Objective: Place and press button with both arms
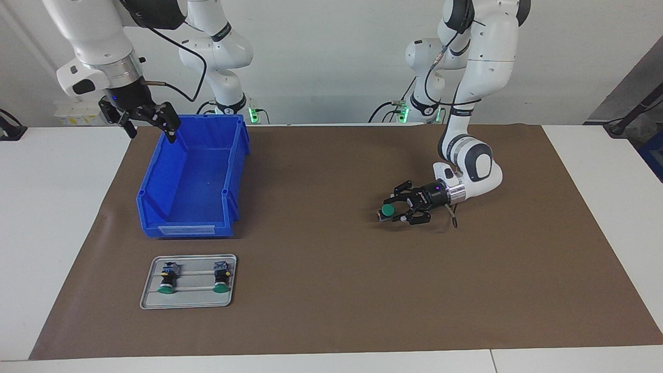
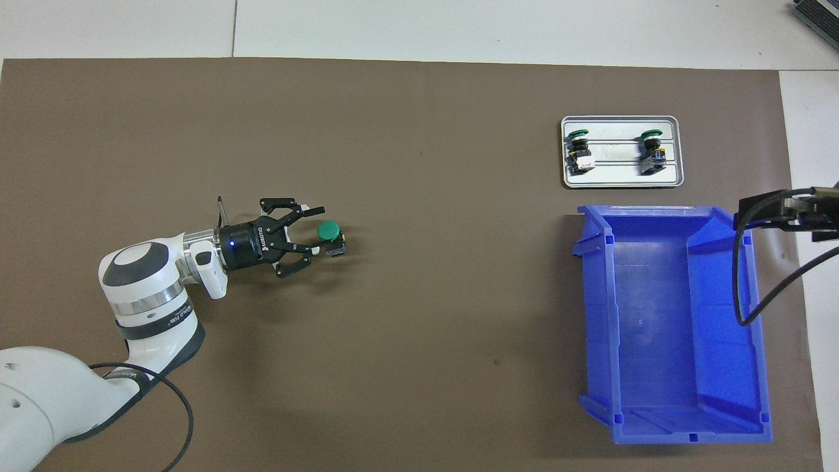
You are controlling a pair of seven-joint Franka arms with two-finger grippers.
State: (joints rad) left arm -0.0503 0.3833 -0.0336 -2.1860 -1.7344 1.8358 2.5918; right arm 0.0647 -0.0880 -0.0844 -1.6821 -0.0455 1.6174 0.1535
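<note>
Holding low over the brown mat (image 1: pixel 331 290) toward the left arm's end of the table, the left gripper (image 1: pixel 393 211) lies nearly level with the button (image 1: pixel 387 210) at its fingertips. Its fingers look part-open, with the button just past their tips, not between them. The green cap faces up.

The right gripper (image 1: pixel 150 120) waits over the rim of the blue bin (image 1: pixel 191 176), fingers spread wide, holding nothing. Two more buttons (image 1: pixel 194 277) lie on a grey tray (image 1: pixel 150 295) farther from the robots than the bin.

Judgement: the button should be light and rigid, its smooth cap likely slippery — the boxy body is the sound place to grip, leaving the cap free for pressing.
</note>
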